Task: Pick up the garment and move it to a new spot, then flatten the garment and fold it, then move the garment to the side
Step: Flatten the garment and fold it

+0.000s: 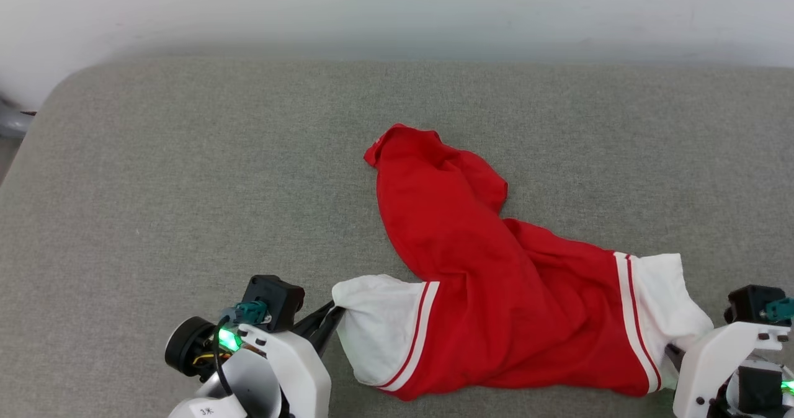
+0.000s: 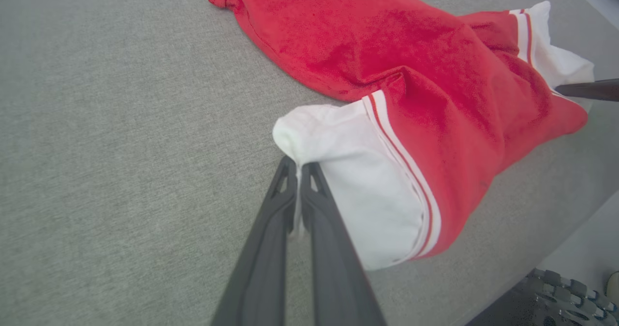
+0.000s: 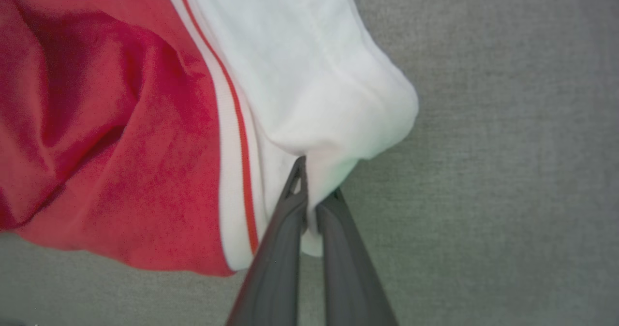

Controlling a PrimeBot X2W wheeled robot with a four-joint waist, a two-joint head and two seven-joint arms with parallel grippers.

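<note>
The garment (image 1: 496, 269) is a red jersey with white sleeves and red-white striped trim, lying crumpled on the grey cushion. Its body trails toward the back, and its print is hidden. My left gripper (image 1: 335, 311) is shut on the left white sleeve; in the left wrist view white cloth (image 2: 338, 171) is pinched between the dark fingers (image 2: 271, 239). My right gripper (image 3: 314, 181) is shut on the right white sleeve (image 3: 309, 74), with cloth bunched between its tips. In the head view the right wrist housing (image 1: 726, 356) sits at the sleeve's (image 1: 667, 300) lower right edge.
The grey cushion (image 1: 186, 176) has a rounded corner at the back left and a pale wall (image 1: 397, 8) behind it. Its front edge drops off near the jersey in the left wrist view, where a dark toothed part (image 2: 561, 297) shows below.
</note>
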